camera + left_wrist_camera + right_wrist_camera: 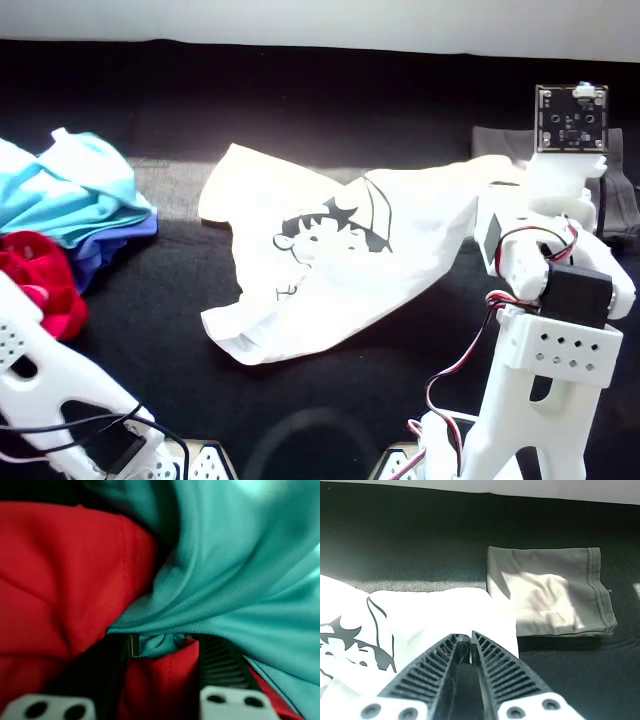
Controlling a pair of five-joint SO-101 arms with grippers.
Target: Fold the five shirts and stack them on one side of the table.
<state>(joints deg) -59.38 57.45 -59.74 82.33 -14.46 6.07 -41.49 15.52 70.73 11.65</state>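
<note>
Arm on right (555,340) upright, right hand (465,639) pinching white shirt (435,615) (tips together), left hand (167,652) open in red shirt (60,580).

White shirt (330,260) with a black cartoon print, unfolded and creased, spread across the middle of the dark worktop (300,110), one end drawn out to the right. Teal shirt (70,190), blue shirt (110,245) and red shirt (40,275), crumpled in one touching heap at the left edge, teal lying over blue. Grey shirt (550,592), folded into a flat rectangle, just beside the white shirt's right end.
</note>
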